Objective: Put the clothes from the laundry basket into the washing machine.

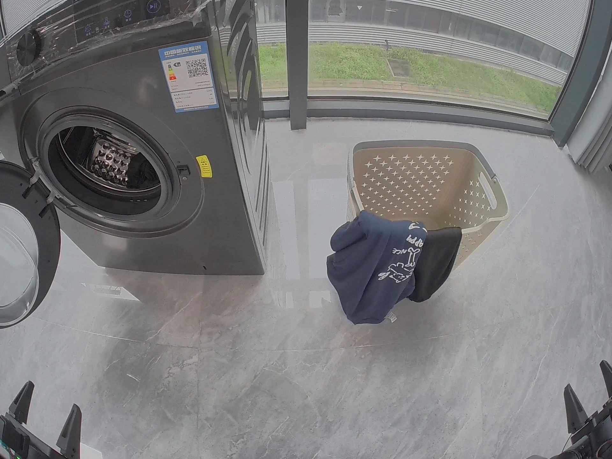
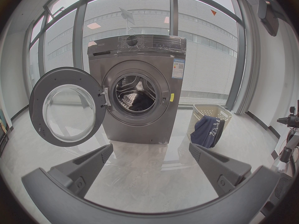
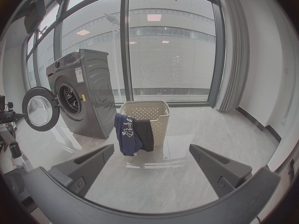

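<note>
A beige laundry basket (image 1: 488,189) (image 2: 218,111) (image 3: 160,117) stands on the floor right of the grey washing machine (image 1: 217,180) (image 2: 140,59) (image 3: 96,91). A navy printed garment (image 1: 370,269) (image 2: 204,131) (image 3: 124,134) and a black one (image 1: 437,259) (image 3: 144,134) hang over the basket's near rim. The machine's round door (image 1: 29,243) (image 2: 67,106) (image 3: 40,109) is swung open to the left, and something dark lies in the drum (image 1: 105,160) (image 2: 135,94). My left gripper (image 1: 46,409) (image 2: 151,150) and right gripper (image 1: 590,390) (image 3: 151,150) sit low near me, both open and empty, well short of the basket.
Glossy grey tiled floor (image 1: 287,364) lies open between me and both the machine and the basket. A glass window wall with a dark pillar (image 1: 296,46) runs behind them. A curtain (image 3: 232,47) hangs at the far right.
</note>
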Robot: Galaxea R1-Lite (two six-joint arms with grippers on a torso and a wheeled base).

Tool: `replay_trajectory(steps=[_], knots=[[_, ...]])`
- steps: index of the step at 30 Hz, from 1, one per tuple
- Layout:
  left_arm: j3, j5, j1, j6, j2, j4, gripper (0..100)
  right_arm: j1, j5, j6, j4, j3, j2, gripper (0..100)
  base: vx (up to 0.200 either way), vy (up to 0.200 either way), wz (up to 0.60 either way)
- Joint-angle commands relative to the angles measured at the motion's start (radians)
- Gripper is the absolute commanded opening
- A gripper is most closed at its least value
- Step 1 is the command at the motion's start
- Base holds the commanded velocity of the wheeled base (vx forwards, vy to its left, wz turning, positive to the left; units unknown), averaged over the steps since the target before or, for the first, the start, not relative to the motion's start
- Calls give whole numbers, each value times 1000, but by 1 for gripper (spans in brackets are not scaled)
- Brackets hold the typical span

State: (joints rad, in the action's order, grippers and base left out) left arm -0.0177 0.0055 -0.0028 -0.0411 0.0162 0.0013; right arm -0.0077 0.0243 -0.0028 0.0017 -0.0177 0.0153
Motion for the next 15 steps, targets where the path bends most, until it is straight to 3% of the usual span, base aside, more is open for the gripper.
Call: replay_trajectory(steps=[1,14,15], knots=[[16,1,0,0,-5,0,100,0,0,0,0,18,-15,100,0,0,0],[16,1,0,-2,-7,0,100,0,0,0,0,18,-15,100,0,0,0],[16,1,0,-2,-5,0,100,0,0,0,0,18,-15,100,0,-200,0]])
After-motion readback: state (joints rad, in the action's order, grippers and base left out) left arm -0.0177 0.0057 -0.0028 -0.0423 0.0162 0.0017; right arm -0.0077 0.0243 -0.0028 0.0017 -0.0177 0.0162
